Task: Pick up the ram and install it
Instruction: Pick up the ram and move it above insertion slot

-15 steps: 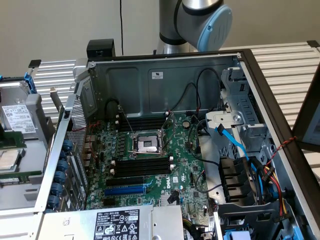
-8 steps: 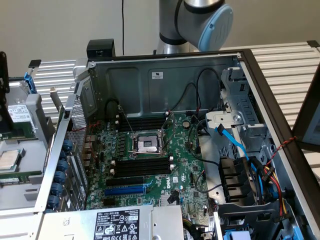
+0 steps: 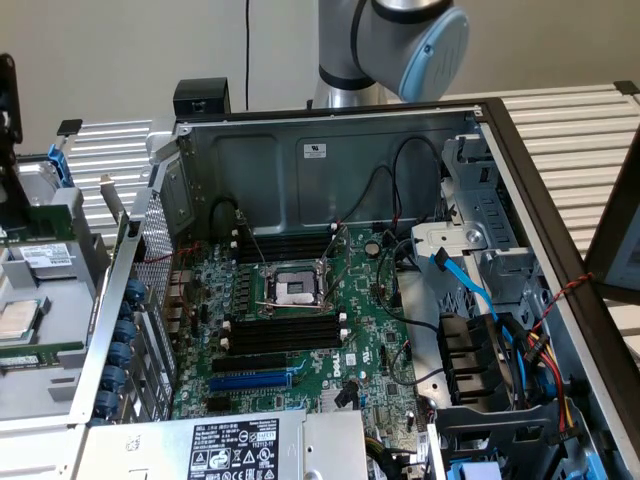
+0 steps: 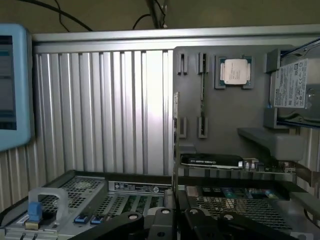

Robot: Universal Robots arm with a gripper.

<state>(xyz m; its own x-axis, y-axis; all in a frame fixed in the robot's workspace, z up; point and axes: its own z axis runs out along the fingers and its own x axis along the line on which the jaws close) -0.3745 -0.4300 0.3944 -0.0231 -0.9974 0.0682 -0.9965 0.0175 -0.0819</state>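
In the wrist view my gripper (image 4: 175,216) is shut on the ram (image 4: 175,140). The ram is a thin stick seen edge-on, standing straight up from between the dark fingers (image 4: 161,220). It hangs over the edge of the open computer case, in front of a grey parts tray (image 4: 225,115). In the exterior view the motherboard (image 3: 370,340) lies open in the case, with black memory slots (image 3: 285,330) on both sides of the processor socket (image 3: 295,288). My arm's elbow (image 3: 405,35) shows above the case's back wall.
The parts tray holds a processor (image 4: 235,71), another thin stick in a holder (image 4: 202,95), a hard drive (image 4: 295,85) and a black card (image 4: 212,161). A blue expansion slot (image 3: 250,380), loose cables (image 3: 470,290) and a drive cage (image 3: 480,380) crowd the case.
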